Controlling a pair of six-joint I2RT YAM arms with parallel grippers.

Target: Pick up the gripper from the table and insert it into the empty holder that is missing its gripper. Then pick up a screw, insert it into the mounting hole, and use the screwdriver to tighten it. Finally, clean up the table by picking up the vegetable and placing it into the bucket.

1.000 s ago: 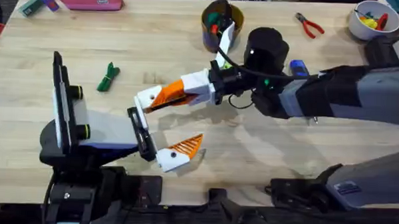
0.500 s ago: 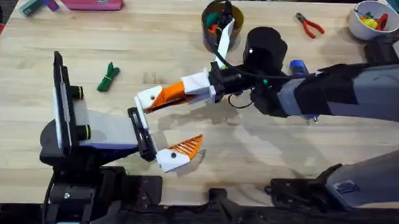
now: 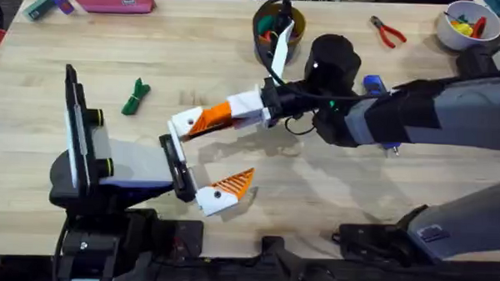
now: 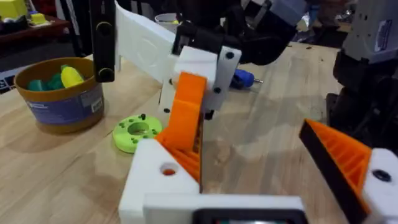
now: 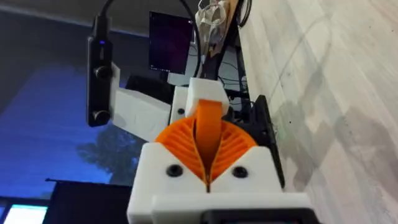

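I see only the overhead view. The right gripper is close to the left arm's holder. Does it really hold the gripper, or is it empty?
Observer: It holds it. In the right wrist view the two ribbed pads of the right gripper are shut on the gripper.
Operator: Does the gripper touch the holder?
Observer: Yes. In the left wrist view its lower end rests against the top of the holder, tilted. I cannot tell whether it is seated.
Operator: What lies behind the right arm, near the bucket?
Observer: A green disc with holes lies flat on the table beside the bucket.
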